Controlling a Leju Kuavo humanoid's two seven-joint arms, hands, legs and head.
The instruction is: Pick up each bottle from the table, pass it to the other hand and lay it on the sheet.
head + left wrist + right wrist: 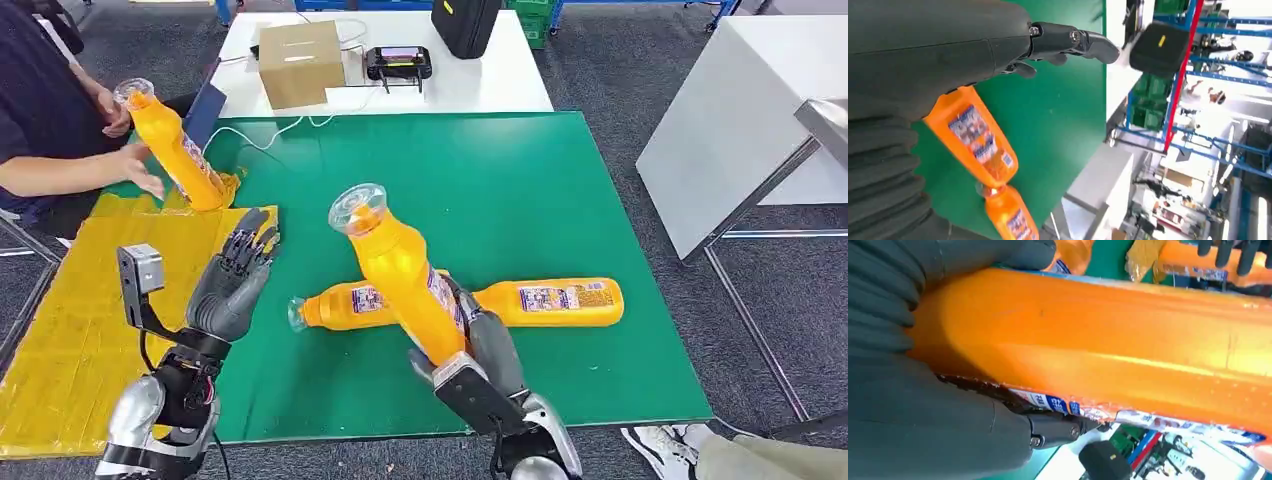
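So the right hand (478,345) is wrapped around the lower body of an orange plastic bottle with a clear cap (400,270), holding it up off the green table mat (520,190) with the cap end tilted up and toward the robot's left. In the right wrist view that same held bottle (1108,340) runs right across the frame, with the hand (923,390) clamped on it from both sides.

The left hand (235,280) holds nothing, fingers spread and pointing away from the robot, hovering over the mat's left edge just beside the yellow crinkly sheet (70,320). The left wrist view shows its fingers (1068,40) stretched out above the mat with nothing between them.

Two more orange bottles lie flat on the mat under the raised one: one with its cap pointing to the robot's left (335,306), the other further right (555,300) with its label facing up. They look end to end.

At the far left a person's hands (140,175) are open beside a fourth orange bottle (178,150) standing tilted at the sheet's far corner.

Behind the mat there's a white table (480,85) with a cardboard box (300,62), a black handheld controller (398,64) and a black bag (465,25).
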